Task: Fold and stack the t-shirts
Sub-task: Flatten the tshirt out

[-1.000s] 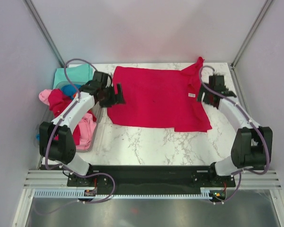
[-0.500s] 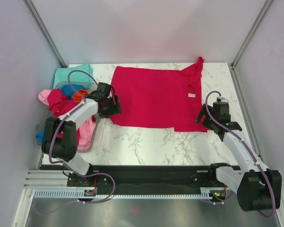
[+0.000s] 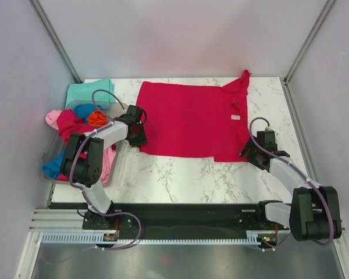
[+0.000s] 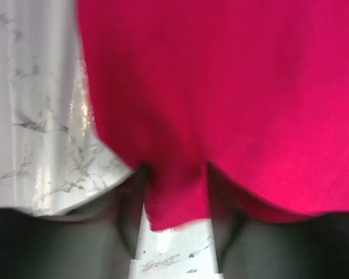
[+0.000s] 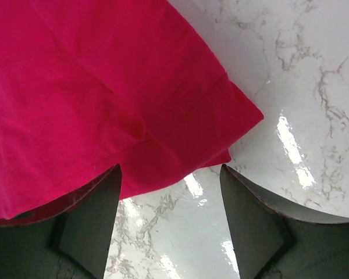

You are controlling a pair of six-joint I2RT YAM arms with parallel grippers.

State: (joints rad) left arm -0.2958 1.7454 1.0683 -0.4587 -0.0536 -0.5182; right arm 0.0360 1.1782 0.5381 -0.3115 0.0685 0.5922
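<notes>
A large crimson-red t-shirt [image 3: 189, 119] lies spread flat on the marble table [image 3: 180, 174]. My left gripper [image 3: 137, 136] is at its near left corner. In the left wrist view the gripper [image 4: 175, 174] has its jaws drawn in on a tongue of that red cloth [image 4: 174, 197]. My right gripper [image 3: 252, 152] sits at the shirt's near right corner. It stands open [image 5: 170, 170], and the red hem [image 5: 163, 157] reaches just between its fingertips. A mint-teal shirt [image 3: 91, 92] lies at the back left. Pink [image 3: 107, 160], blue [image 3: 84, 110] and orange [image 3: 96, 118] shirts are piled at the left.
A clear plastic bin [image 3: 118, 164] at the table's left edge holds the pile of coloured shirts. Grey walls with metal posts close in the table on three sides. Bare marble shows in front of the red shirt.
Both grippers came down toward the near corners of the red shirt. The left jaws closed in on the corner cloth. The right jaws narrowed a little but stay open.
</notes>
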